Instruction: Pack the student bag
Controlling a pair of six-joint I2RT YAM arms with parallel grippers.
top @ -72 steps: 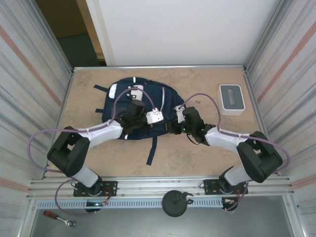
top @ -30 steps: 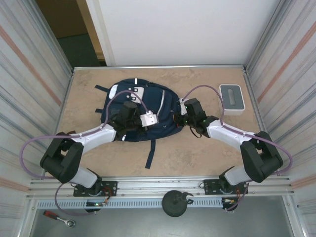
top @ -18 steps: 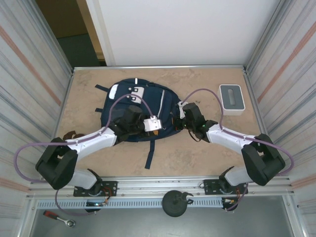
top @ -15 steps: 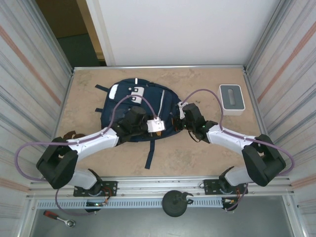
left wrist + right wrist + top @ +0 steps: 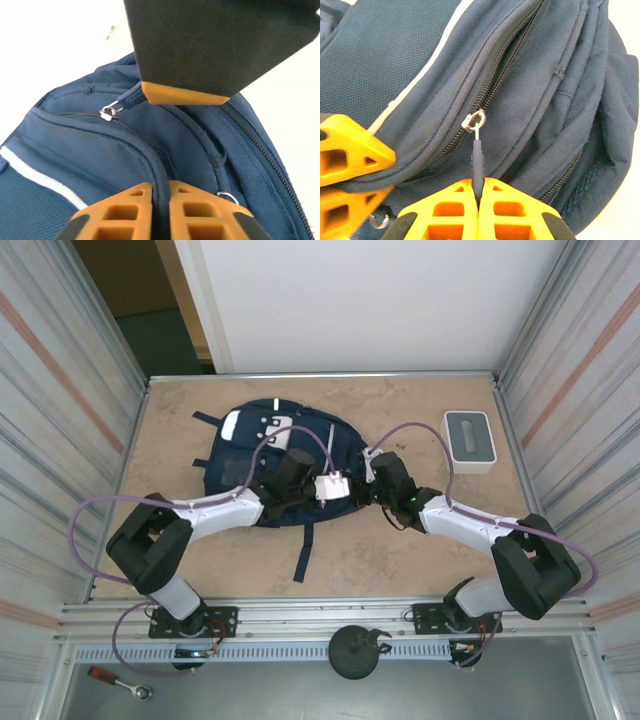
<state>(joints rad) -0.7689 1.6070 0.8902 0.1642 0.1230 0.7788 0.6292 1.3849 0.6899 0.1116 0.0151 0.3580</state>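
The table (image 5: pixel 420 550) is a mottled tan top walled in on three sides. The bag (image 5: pixel 225 475) lies flat on its far left-centre part, navy, with a dark strap (image 5: pixel 305 550) trailing toward the near edge. Both my arms reach in over the bag's right half. A small white box (image 5: pixel 467 440) with a grey recess on top stands at the far right, well apart from the bag.

The bag carries white patches (image 5: pixel 232 424) near its far left end. Any print on them is too small for me to read, and I can make out no brand or lettering on the box either.

My left pincer (image 5: pixel 160 189) is closed, its orange fingers (image 5: pixel 127 207) pressed together on a raised ridge of navy fabric beside a pale stripe (image 5: pixel 40 172). Just past it a zip track runs along the bag's edge.

My right pincer (image 5: pixel 477 184) is closed as well, squeezing the thin dark zip pull (image 5: pixel 477 155) between its tips. The pull stands straight up from my fingers to a small metal slider ring (image 5: pixel 472 120) on a partly open zip. The left pincer's orange fingers sit just to the left of it, close by on the same side of the bag.
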